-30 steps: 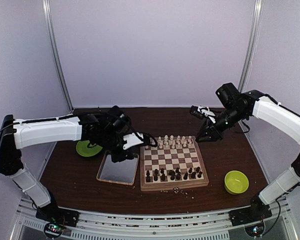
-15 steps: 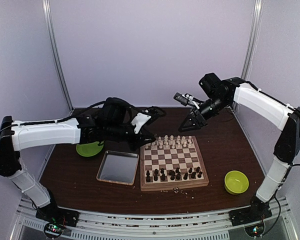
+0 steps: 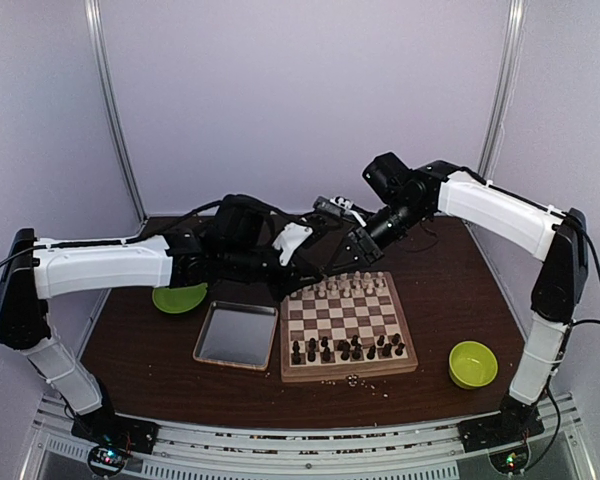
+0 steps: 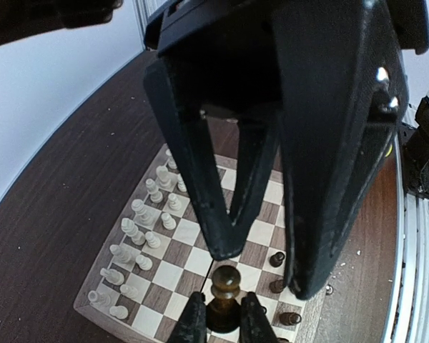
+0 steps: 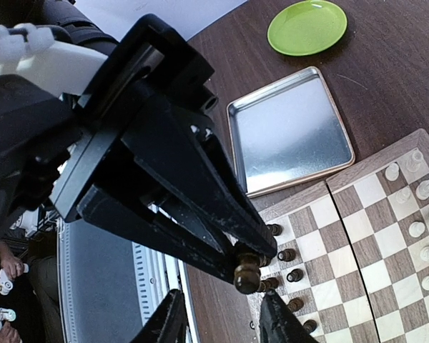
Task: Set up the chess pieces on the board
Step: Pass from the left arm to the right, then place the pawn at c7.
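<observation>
My left gripper (image 3: 320, 258) hangs above the far left part of the board (image 3: 284, 350) and is shut on a dark brown chess piece (image 4: 227, 286), held tilted between its fingers (image 4: 194, 314). My right gripper (image 3: 352, 250) is open and faces it tip to tip. Its fingers (image 4: 329, 143) straddle the air just past the piece's head without touching it. In the right wrist view the held piece (image 5: 247, 271) shows just beyond my right gripper (image 5: 222, 314). Several dark pieces (image 3: 345, 348) stand on the board's near rows.
Pale cream chessmen (image 3: 350, 285) fill the board's far rows. A silver tray (image 3: 237, 337) lies left of the board, with a green plate (image 3: 177, 298) behind it. A green bowl (image 3: 473, 364) sits at the right front. Small crumbs lie near the board's front edge.
My left gripper rose from over the tray and swung right to above the board. My right gripper moved left and up to meet it.
</observation>
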Robot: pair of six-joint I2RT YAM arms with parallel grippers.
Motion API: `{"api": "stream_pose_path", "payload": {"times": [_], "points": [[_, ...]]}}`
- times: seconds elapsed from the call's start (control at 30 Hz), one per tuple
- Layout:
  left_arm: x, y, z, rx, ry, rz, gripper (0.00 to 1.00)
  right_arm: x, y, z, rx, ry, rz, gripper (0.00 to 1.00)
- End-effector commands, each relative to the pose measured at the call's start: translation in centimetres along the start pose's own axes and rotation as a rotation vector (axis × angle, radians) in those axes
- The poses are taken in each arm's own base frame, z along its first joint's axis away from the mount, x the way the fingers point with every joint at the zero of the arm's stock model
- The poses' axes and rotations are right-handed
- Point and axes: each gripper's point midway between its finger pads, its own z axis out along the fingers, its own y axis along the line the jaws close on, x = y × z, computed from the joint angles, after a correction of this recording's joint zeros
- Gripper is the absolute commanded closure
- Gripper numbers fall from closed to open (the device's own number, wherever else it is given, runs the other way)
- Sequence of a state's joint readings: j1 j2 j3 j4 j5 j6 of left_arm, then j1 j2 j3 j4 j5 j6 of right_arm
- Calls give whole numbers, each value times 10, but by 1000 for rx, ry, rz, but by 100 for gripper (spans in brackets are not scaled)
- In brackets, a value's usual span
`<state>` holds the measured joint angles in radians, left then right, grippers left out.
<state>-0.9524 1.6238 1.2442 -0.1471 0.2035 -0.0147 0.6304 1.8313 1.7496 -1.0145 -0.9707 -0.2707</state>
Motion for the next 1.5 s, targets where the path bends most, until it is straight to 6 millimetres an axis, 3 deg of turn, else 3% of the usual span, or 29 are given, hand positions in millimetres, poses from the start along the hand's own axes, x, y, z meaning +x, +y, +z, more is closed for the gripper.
{"api": "stream_pose_path", "payload": {"times": [0.0, 0.3, 0.57, 0.63, 0.77, 0.8, 0.83, 0.87, 0.9, 1.17, 1.3, 1.47], "points": [[-29, -6, -2, 18, -84, 12, 95, -13, 4, 1, -24, -34, -6, 65], [-28, -7, -1, 22, -79, 16, 95, -16, 3, 7, -49, -40, 17, 72], [-28, -6, 0, 15, -76, 19, 94, -12, 3, 11, -59, -32, 22, 86], [-26, -5, 1, 10, -70, 18, 89, -11, 2, 10, -54, -33, 18, 88], [-19, 3, 2, -36, -54, 0, 69, -10, -1, 7, -16, -27, -2, 91], [-16, 5, 1, -51, -46, -2, 57, -8, -3, 6, 2, -24, -11, 91], [-14, 7, -1, -65, -40, -3, 16, -7, -4, 2, 19, -23, -19, 91], [-11, 9, -4, -81, -34, -2, 4, -5, -7, -1, 37, -20, -24, 91], [-7, 11, -7, -101, -24, 1, 2, -1, -11, -6, 63, -18, -32, 91], [13, 44, -38, -269, -34, -76, 2, 71, -50, -15, 312, 167, -160, 91], [20, 42, -40, -204, -57, -112, 2, 105, -62, -10, 345, 272, -179, 91], [27, 58, -36, -235, -37, -195, 2, 127, -67, -1, 343, 352, -203, 91]]}}
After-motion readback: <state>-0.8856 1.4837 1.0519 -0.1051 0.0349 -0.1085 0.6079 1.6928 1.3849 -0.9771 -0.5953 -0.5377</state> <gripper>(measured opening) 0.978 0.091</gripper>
